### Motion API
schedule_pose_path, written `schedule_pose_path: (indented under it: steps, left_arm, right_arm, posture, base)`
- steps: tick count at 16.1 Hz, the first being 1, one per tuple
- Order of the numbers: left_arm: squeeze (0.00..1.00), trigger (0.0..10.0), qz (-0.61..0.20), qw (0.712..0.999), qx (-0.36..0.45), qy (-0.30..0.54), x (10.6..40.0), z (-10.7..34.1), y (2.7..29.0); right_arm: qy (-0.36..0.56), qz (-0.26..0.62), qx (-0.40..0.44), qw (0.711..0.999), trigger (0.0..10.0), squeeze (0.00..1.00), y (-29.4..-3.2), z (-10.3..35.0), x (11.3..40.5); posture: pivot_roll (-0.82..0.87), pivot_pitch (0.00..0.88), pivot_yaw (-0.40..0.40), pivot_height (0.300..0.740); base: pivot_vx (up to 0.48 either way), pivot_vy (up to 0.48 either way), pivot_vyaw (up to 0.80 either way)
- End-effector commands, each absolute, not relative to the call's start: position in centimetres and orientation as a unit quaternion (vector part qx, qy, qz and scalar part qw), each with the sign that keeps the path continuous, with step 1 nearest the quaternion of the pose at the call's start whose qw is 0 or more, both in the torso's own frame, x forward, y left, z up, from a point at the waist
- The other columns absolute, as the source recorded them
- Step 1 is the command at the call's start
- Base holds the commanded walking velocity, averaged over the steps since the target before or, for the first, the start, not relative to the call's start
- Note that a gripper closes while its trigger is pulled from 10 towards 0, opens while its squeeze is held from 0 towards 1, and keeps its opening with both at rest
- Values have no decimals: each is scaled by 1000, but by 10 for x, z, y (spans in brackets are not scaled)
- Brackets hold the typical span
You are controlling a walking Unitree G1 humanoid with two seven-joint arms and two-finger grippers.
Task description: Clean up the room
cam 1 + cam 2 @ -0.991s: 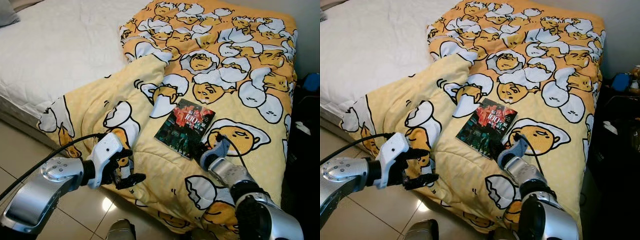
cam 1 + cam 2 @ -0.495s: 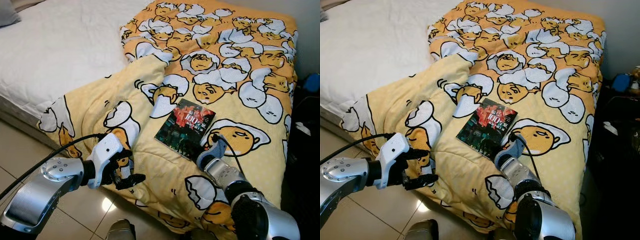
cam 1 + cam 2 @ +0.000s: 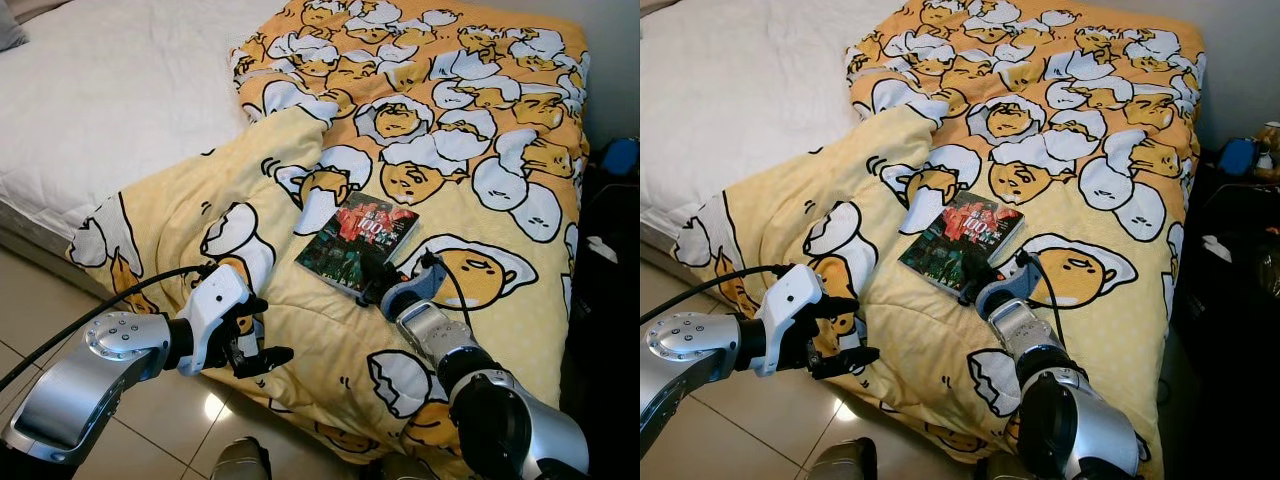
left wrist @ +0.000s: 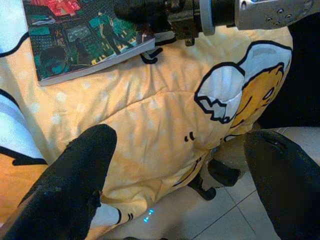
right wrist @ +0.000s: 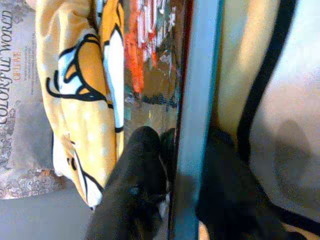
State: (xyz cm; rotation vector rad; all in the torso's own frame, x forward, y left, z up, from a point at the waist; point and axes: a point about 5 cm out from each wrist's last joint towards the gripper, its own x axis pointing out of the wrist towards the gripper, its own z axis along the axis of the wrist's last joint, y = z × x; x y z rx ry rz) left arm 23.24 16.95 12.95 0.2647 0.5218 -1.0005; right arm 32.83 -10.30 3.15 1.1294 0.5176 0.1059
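Both eye views look forward and down from the head onto the bed (image 3: 120, 90) and its yellow quilt (image 3: 470, 130). Each wrist view looks close along its own fingers; both share the book (image 4: 80, 35) with the eye views.

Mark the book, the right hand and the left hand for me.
book (image 3: 356, 243): left eye view, middle of its dark cover.
right hand (image 3: 368, 288): left eye view, between the fingertips at the book's near edge.
left hand (image 3: 262, 330): left eye view, midway between its fingertips.
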Motion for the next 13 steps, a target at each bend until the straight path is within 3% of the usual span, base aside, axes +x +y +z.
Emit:
schedule_pose_path:
  steps: [1,9,11,13]
  left_arm:
    - [0,10000,-477,835,124,246,231,130,168]
    - [0,10000,-467,843,113,241,230,127,166]
    - [0,10000,-450,858,91,230,230,124,163]
    - [0,10000,-405,892,67,191,234,122,155]
  right_arm:
    - [234,52,539,808,0,0,-101,35,331]
    - [214,53,551,805,0,0,-105,42,336]
    - [201,64,555,805,0,0,-108,46,338]
    - [170,92,544,817,0,0,-124,53,337]
  posture:
    - [266,136,-4,740]
    - [248,103,-9,740]
    - [214,50,-20,740]
    - [167,0,-24,740]
  base:
    - [0,0,0]
    - [0,0,0]
    - [0,0,0]
    - [0,0,0]
